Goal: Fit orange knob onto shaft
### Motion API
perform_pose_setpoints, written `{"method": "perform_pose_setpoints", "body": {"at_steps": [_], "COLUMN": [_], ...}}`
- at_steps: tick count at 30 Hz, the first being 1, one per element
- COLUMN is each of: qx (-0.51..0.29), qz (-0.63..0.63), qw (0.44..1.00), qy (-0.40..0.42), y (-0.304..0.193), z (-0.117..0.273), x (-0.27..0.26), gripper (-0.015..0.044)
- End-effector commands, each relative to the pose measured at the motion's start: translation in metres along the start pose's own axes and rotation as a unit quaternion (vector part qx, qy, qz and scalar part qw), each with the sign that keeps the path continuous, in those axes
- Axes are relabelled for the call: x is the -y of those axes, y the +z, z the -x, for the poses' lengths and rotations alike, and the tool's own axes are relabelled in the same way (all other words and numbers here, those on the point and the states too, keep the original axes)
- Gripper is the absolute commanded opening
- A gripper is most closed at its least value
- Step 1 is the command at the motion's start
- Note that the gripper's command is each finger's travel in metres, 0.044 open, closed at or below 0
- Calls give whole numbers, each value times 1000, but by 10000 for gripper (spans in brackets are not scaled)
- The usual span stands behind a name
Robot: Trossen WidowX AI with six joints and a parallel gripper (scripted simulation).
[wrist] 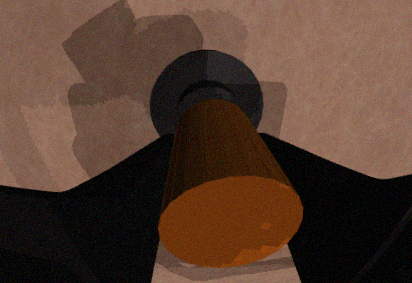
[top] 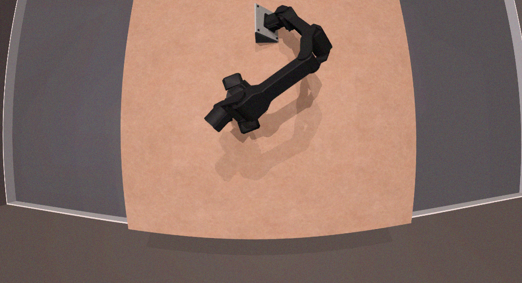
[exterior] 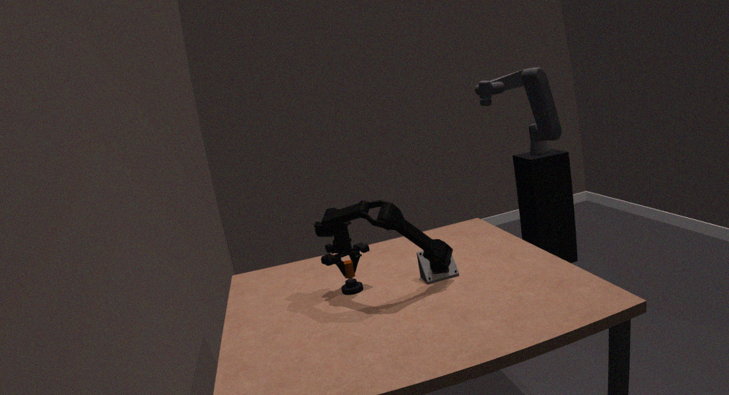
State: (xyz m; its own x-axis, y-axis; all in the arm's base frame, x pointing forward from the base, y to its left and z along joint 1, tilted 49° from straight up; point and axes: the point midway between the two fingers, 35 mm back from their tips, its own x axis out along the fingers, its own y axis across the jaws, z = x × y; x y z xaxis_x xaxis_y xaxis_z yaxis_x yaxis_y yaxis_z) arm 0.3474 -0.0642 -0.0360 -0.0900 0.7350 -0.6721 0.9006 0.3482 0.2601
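The orange knob stands upright between the fingers of my gripper, which is shut on it. The dark round pedestal stands on the table just below the knob. In the exterior view the knob's lower end is just above the pedestal's raised middle, with little or no gap between them. In the wrist view the knob covers part of the pedestal. The silver shaft and the knob's hole cannot be made out. The arm hides knob and pedestal in the top view.
The arm's grey base plate stands on the tan table. A second grey robot arm stands on a black stand beyond the table. Shadows of the arm lie around the pedestal.
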Motion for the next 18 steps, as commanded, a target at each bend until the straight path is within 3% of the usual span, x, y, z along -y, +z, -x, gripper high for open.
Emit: {"method": "perform_pose_setpoints", "body": {"at_steps": [1,10,18], "qx": [1,1,1], "qz": [2,7,107], "qw": [1000,1000,994], "qy": [2,2,2], "y": [0,-1,1], "z": [0,5,4], "x": [-1,-3,-2], "gripper": [0,0,0]}}
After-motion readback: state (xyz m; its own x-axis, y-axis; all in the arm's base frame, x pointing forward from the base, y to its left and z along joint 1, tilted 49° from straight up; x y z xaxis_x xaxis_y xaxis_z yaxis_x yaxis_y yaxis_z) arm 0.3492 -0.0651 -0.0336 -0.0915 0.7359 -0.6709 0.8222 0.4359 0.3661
